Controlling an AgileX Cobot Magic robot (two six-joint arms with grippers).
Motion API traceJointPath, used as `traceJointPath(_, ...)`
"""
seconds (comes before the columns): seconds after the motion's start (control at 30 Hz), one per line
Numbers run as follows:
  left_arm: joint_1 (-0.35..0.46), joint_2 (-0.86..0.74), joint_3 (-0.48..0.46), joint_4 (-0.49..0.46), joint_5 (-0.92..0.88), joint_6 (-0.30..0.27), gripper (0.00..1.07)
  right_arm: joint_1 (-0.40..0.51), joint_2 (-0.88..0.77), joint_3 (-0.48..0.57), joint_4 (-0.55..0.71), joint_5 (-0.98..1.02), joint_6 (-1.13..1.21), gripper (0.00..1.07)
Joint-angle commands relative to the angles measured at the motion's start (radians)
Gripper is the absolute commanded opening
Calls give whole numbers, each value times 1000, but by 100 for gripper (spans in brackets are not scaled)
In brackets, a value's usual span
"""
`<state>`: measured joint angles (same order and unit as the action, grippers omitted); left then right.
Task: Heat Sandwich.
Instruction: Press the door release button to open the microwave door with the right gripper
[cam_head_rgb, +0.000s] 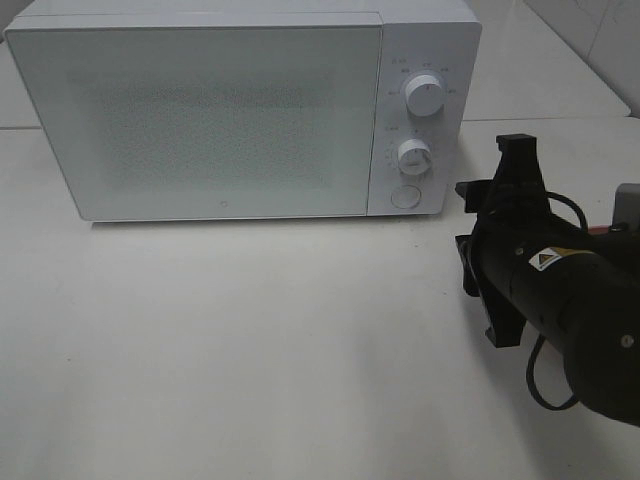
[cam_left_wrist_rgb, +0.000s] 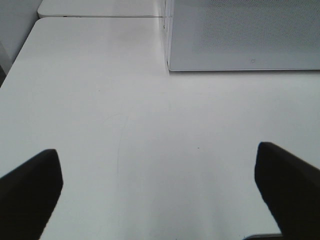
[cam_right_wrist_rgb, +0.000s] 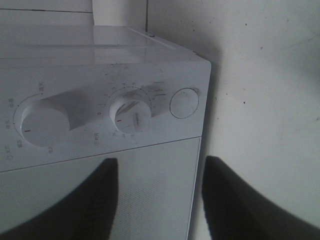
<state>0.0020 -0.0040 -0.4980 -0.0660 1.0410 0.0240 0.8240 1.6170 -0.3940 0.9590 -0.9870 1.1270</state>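
**A:** Looking for the sandwich, I find it in no view. The microwave (cam_head_rgb: 240, 110) door (cam_head_rgb: 150, 150) is shut and frosted, so I cannot tell where the sandwich lies, nor how it sits to either gripper.

**B:** What's cut off?

**A:** The right arm (cam_head_rgb: 570, 300) runs off frame at 4 o'clock. The left gripper (cam_left_wrist_rgb: 157, 152) shows only its finger ends, spread wide over bare table (cam_head_rgb: 250, 350).

**B:** Around it?

**A:** The microwave sits at 11 o'clock. Two knobs (cam_head_rgb: 425, 95) and a round button (cam_head_rgb: 404, 196) line its 3 o'clock side.

**B:** Right gripper (cam_right_wrist_rgb: 160, 165)?

**A:** It is just beside that panel. Its fingers (cam_right_wrist_rgb: 100, 200) are parted with nothing between them, and they hide part of the door edge.
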Motion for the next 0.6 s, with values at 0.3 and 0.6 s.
traceJointPath(0.3,-2,-20,3,-2,-6,-1,100,4,2,2,-8,61,8,0)
traceJointPath(0.6,-2,-20,3,-2,-6,-1,100,1,14,-4,-14,61,8,0)
